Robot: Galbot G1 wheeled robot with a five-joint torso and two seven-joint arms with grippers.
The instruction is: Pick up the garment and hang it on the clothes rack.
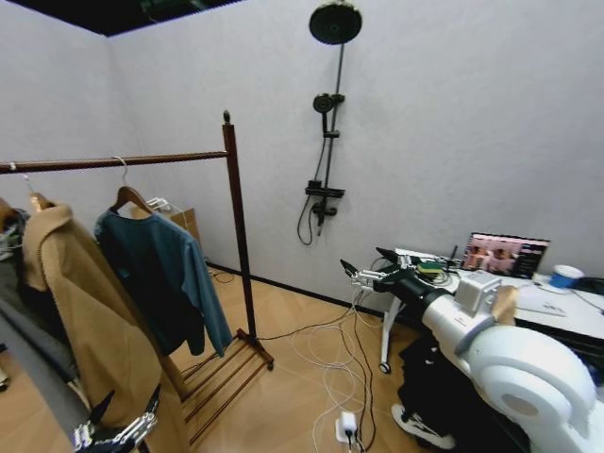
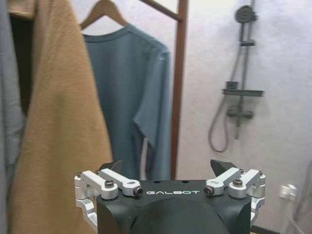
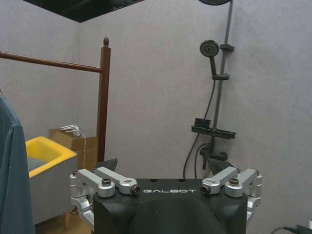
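The garment (image 1: 156,274), a teal long-sleeved top, hangs by a wooden hanger (image 1: 130,196) from the bar of the clothes rack (image 1: 241,245), near its right post. The left wrist view has the garment (image 2: 129,97) beside the rack post (image 2: 181,87). In the right wrist view a strip of the garment (image 3: 9,170) shows at the edge, with the rack post (image 3: 103,97) beyond it. My left gripper (image 1: 123,413) is low, in front of the tan coat, open and empty (image 2: 168,168). My right gripper (image 1: 363,261) stands open and empty (image 3: 161,165) in mid-air to the right of the rack.
A long tan coat (image 1: 85,330) and a grey jacket (image 1: 24,340) hang left of the garment. A black shower stand (image 1: 326,123) is on the back wall. A table (image 1: 566,316) with a laptop (image 1: 505,253) stands right. Cables (image 1: 330,359) lie on the floor.
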